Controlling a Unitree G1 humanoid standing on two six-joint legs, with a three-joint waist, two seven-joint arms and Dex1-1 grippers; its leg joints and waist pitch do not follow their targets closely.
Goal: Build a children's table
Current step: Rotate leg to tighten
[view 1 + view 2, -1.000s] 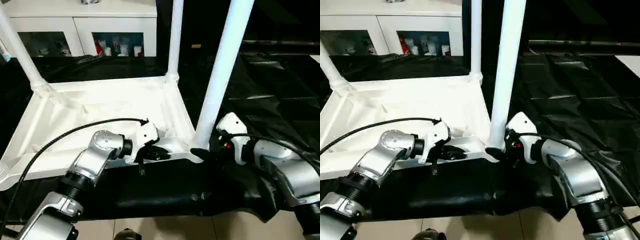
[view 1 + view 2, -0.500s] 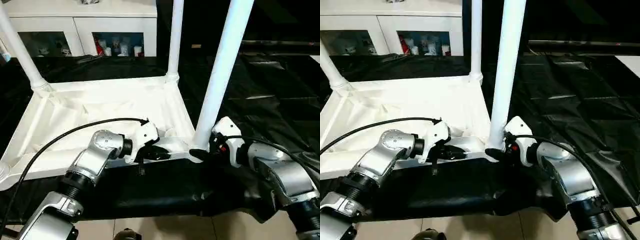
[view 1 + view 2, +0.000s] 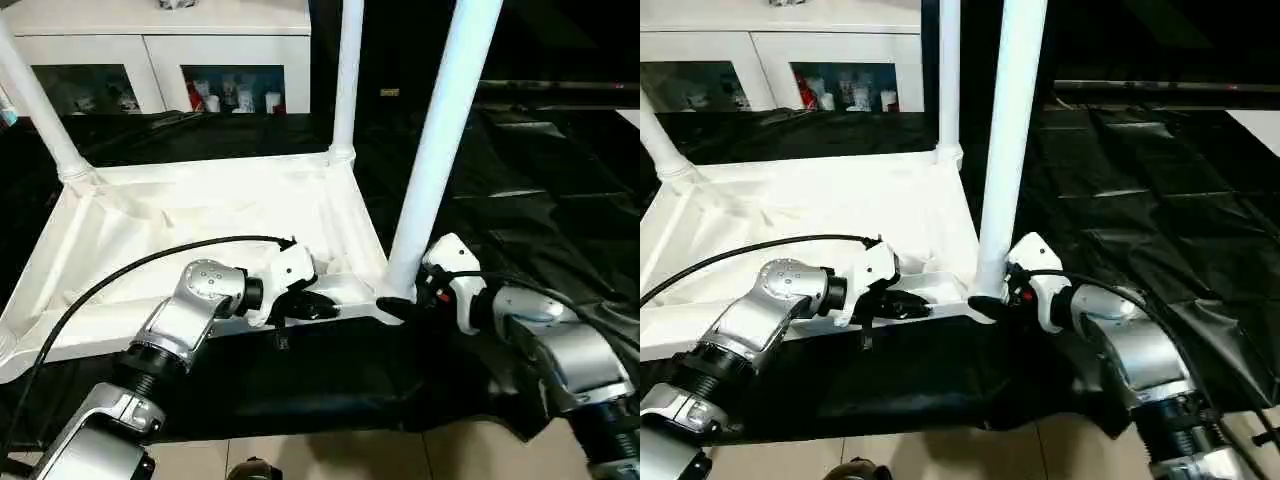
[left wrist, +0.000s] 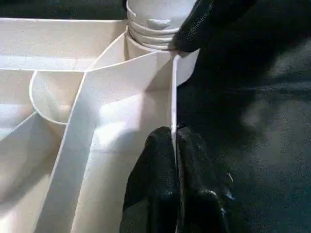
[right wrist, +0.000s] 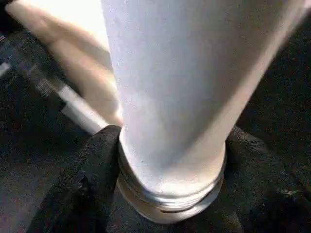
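Note:
The children's table lies upside down on a black sheet, its white top (image 3: 200,220) showing the ribbed underside. Three white legs stand upright in corner sockets: far left (image 3: 40,110), far right (image 3: 347,80) and near right (image 3: 440,150). My left gripper (image 3: 320,308) is shut on the top's thin near rim (image 4: 172,97), close to the near right corner. My right gripper (image 3: 395,305) is at the base of the near right leg (image 5: 180,87). Its black fingers (image 5: 92,179) press against both sides of the leg just above the threaded collar.
A white cabinet (image 3: 160,40) with glass-fronted shelves stands behind the table. The black sheet (image 3: 540,170) spreads wide to the right. A black cable (image 3: 130,270) runs from my left wrist over the top. Pale floor (image 3: 350,455) shows at the near edge.
My right gripper's fingers have closed in around the base of the near right leg, and the forearm has shifted slightly. The left gripper has kept its hold on the rim.

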